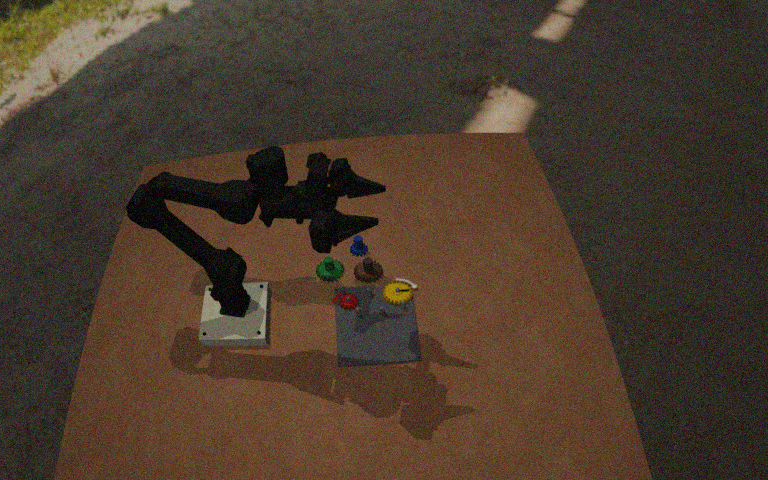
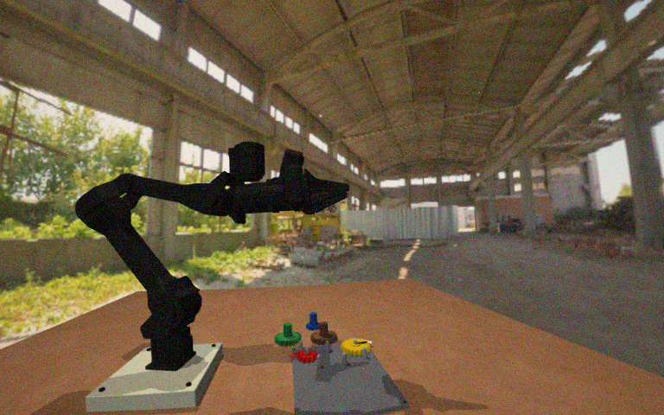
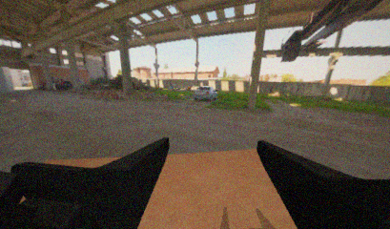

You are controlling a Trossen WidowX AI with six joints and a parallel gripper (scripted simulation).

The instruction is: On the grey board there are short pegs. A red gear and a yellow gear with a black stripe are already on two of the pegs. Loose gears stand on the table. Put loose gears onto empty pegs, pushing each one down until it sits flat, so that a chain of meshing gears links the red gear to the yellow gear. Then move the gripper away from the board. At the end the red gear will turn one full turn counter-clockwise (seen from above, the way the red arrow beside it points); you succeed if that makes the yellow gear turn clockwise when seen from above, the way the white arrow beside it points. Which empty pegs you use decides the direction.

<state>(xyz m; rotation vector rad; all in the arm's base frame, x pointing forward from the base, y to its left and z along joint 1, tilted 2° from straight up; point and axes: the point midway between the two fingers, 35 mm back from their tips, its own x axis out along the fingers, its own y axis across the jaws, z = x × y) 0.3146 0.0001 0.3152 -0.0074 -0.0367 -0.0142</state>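
Lettering, numbers, brands: none legible. Sign, one: white curved arrow (image 1: 407,282), at one o'clock of the yellow gear (image 1: 396,295) (image 2: 354,348), top view. Sign, two: small red marking (image 1: 336,297) (image 2: 294,355), at nine o'clock of the red gear (image 1: 348,302) (image 2: 307,356), its arrow shape indistinct.

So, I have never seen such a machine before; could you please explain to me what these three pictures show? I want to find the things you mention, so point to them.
It is one black jointed robot arm on a pale base plate (image 1: 215,330) (image 2: 119,395). Its claw (image 1: 381,205) (image 2: 347,190) (image 3: 212,143) is open and holds nothing. The first picture looks down from above, the second from the side, and the third from the arm's wrist, past the two fingers. On the brown table stand three loose gears: green (image 1: 330,270) (image 2: 288,338), blue (image 1: 358,246) (image 2: 313,322) and brown (image 1: 368,271) (image 2: 323,336). Beside them lies a grey board (image 1: 376,347) (image 2: 343,388) with short pegs, carrying a red gear (image 1: 347,301) (image 2: 307,356) and a yellow gear (image 1: 397,293) (image 2: 355,347).
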